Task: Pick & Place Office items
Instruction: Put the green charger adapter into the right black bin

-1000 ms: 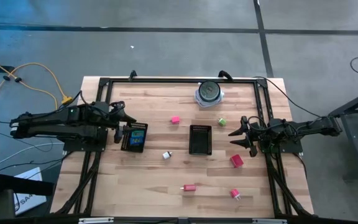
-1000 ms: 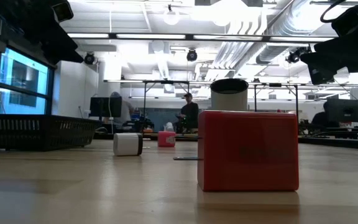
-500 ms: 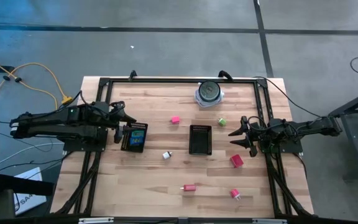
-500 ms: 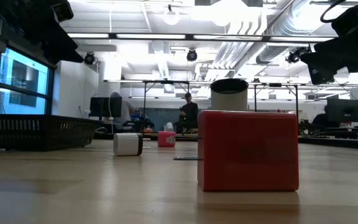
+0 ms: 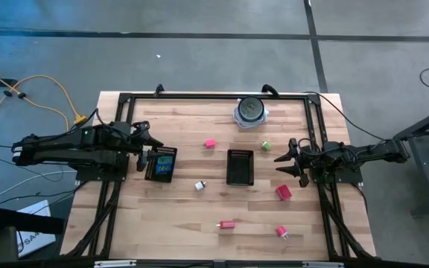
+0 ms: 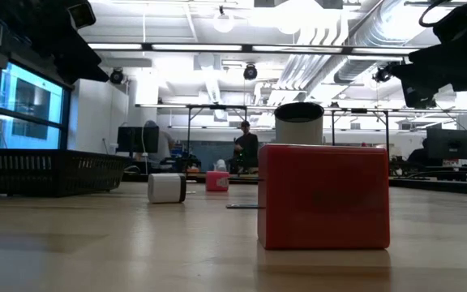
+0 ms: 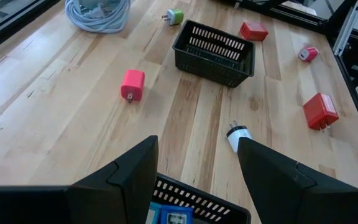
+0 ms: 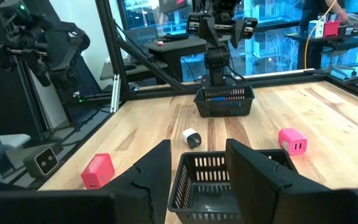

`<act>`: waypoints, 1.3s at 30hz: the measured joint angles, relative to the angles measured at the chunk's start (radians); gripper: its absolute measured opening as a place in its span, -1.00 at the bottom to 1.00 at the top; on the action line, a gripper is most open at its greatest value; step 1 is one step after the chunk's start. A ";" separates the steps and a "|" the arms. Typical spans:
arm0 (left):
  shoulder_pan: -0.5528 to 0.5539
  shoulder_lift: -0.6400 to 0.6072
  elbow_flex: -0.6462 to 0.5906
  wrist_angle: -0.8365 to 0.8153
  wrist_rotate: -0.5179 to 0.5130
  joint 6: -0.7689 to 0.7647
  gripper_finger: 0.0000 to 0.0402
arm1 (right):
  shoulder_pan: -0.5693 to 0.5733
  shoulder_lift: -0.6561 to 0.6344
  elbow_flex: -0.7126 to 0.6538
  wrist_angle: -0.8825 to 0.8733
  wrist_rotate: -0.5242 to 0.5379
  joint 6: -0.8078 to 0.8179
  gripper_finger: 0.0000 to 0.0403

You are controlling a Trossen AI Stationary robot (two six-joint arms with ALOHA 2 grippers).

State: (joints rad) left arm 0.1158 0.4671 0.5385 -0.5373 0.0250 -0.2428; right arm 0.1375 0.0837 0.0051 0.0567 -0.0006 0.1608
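Left hand [image 5: 146, 155] empty, parted – above tray [image 5: 160, 164], blue items [image 5: 165, 159] directly beneath

We see two trays: left tray [image 5: 160, 164] under the left gripper [image 5: 146, 158], centre tray [image 5: 240, 167] just left of the right gripper [image 5: 283, 164]; office items [image 5: 226, 224] scattered between and around them.

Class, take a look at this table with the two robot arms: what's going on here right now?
Two arms are sorting small office items into black mesh trays. The left gripper hangs over the left tray, which already holds blue pieces, its fingers apart and empty. The right gripper waits beside the middle tray, holding nothing. Loose on the wood are a pink block, a green piece, a white piece and three red blocks near the front right, one being.
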 joint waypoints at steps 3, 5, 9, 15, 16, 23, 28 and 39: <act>0.000 0.000 0.000 0.000 0.000 0.000 0.07 | 0.000 0.000 0.000 0.006 0.008 -0.001 -0.30; 0.000 0.000 0.000 0.000 0.000 0.000 0.07 | 0.000 0.000 0.000 0.020 0.029 0.000 -0.30; 0.000 0.000 0.000 0.000 0.000 0.000 0.07 | 0.000 0.000 0.000 0.079 0.068 0.002 -0.30; 0.000 0.000 0.000 0.000 0.000 0.000 0.07 | 0.000 0.008 0.033 0.097 0.115 -0.026 -0.30; 0.000 0.000 0.000 0.000 0.000 0.000 0.07 | 0.000 0.018 0.046 0.103 0.126 -0.037 -0.30; 0.000 0.000 0.000 0.000 0.000 0.000 0.07 | 0.000 0.131 0.143 0.093 0.189 -0.141 -0.30; 0.000 0.000 0.000 0.000 0.000 0.000 0.07 | 0.000 0.240 0.228 -0.010 0.281 -0.165 -0.30; 0.000 0.000 0.000 0.000 0.000 0.000 0.07 | 0.001 0.500 0.424 -0.302 0.315 -0.107 -0.30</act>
State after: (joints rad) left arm 0.1154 0.4671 0.5385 -0.5373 0.0254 -0.2428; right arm 0.1383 0.5841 0.4288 -0.2452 0.3147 0.0536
